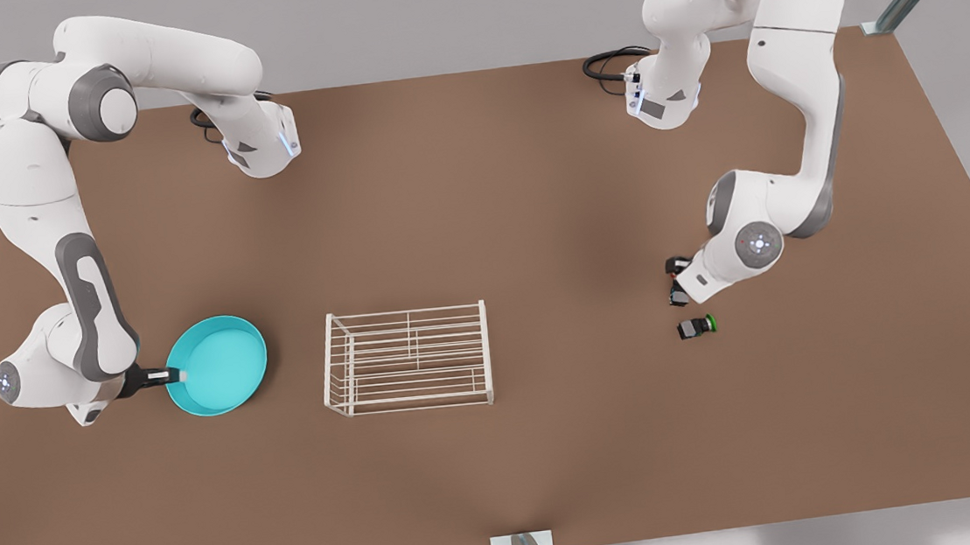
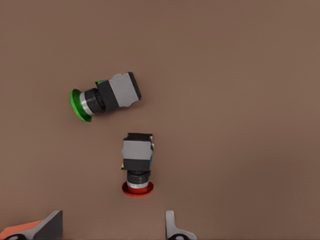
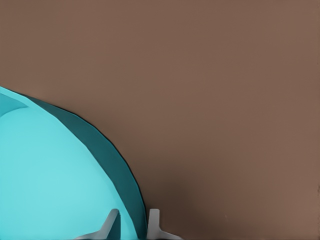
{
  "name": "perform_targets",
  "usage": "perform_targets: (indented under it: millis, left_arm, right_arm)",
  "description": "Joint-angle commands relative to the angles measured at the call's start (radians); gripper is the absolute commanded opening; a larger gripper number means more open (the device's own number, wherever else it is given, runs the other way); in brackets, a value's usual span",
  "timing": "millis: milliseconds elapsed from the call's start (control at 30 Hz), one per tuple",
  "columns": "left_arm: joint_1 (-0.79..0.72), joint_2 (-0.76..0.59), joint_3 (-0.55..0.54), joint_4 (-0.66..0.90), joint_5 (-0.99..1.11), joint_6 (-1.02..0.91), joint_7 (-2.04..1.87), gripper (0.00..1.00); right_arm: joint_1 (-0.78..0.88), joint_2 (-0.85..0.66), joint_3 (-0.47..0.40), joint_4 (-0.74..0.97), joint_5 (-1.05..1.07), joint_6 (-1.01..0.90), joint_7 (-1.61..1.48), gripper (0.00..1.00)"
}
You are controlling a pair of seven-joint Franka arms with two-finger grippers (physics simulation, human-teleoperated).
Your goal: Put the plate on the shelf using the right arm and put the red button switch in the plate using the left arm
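The cyan plate (image 1: pixel 221 361) lies flat on the table at the front view's left, beside the white wire shelf (image 1: pixel 406 311). My right gripper (image 1: pixel 174 376) is shut on the plate's near-left rim; in the right wrist view the plate (image 3: pixel 50 175) has its rim pinched inside my right gripper (image 3: pixel 133 225). The red button switch (image 2: pixel 136 165) lies on its side on the table, its red cap toward my left gripper (image 2: pixel 111 227), which hovers open just short of it. In the front view my left gripper (image 1: pixel 675 281) is low over the table at the right.
A green-capped switch (image 1: pixel 698 326) lies on its side close by the red one, also seen as the green-capped switch (image 2: pixel 105 97). An orange object (image 2: pixel 17 230) peeks out beside one left finger. The brown table (image 1: pixel 477 177) stretches wide between the arms.
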Motion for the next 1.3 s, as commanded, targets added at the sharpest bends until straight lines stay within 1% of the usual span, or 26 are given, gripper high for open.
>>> perform_targets:
  millis: [0, 67, 133, 167, 200, 467, 633, 800, 900, 1000, 1167, 1233, 1267]
  left_arm:
    - [0.008, 0.017, 0.001, -0.001, 0.007, 0.118, 0.003, 1.00]
    - [0.008, 0.034, 0.001, 0.001, 0.007, 0.193, -0.008, 1.00]
    - [0.008, 0.033, 0.003, -0.005, 0.009, 0.274, -0.008, 1.00]
    - [0.008, 0.030, 0.003, -0.039, 0.011, 0.317, -0.008, 1.00]
    - [0.008, 0.031, 0.004, -0.065, 0.021, 0.362, -0.008, 1.00]
    - [0.008, 0.065, 0.004, -0.076, 0.020, 0.367, -0.010, 1.00]
    - [0.008, 0.086, 0.007, -0.077, 0.021, 0.367, -0.010, 1.00]
    - [0.008, 0.088, 0.010, -0.102, 0.021, 0.365, -0.014, 1.00]
    - [0.008, 0.090, 0.010, -0.107, 0.021, 0.365, -0.014, 1.00]
    - [0.008, 0.103, 0.013, -0.107, 0.021, 0.365, -0.014, 1.00]
    - [0.008, 0.140, 0.021, -0.105, 0.023, 0.368, -0.016, 1.00]
    - [0.008, 0.146, 0.026, -0.105, 0.023, 0.370, -0.016, 1.00]
    - [0.008, 0.148, 0.027, -0.105, 0.023, 0.379, -0.016, 1.00]
  right_arm:
    - [0.000, -0.001, 0.000, 0.001, -0.001, -0.001, -0.011, 0.37]
    - [0.000, -0.001, -0.002, 0.001, -0.001, -0.002, -0.020, 0.33]
    - [-0.002, -0.001, -0.003, 0.003, -0.015, -0.005, -0.021, 0.25]
    - [-0.002, -0.001, -0.003, 0.003, -0.018, -0.007, -0.028, 0.23]
    - [-0.002, -0.003, -0.003, 0.003, -0.020, -0.008, -0.029, 0.23]
    - [0.000, -0.058, 0.000, 0.038, -0.021, -0.096, -0.037, 0.19]
    - [-0.002, -0.119, -0.002, 0.046, -0.021, -0.185, -0.046, 0.18]
    - [0.000, -0.196, 0.011, 0.047, 0.057, -0.387, -0.054, 0.17]
    - [0.000, -0.223, 0.050, 0.047, 0.112, -0.461, -0.055, 0.17]
    - [0.000, -0.240, 0.110, 0.060, 0.149, -0.508, -0.047, 0.17]
    - [0.001, -0.306, 0.236, 0.076, 0.149, -0.510, 0.009, 0.17]
    - [0.003, -0.315, 0.302, 0.078, 0.149, -0.507, 0.081, 0.17]
    - [0.041, -0.315, 0.311, 0.078, 0.151, -0.496, 0.121, 0.17]
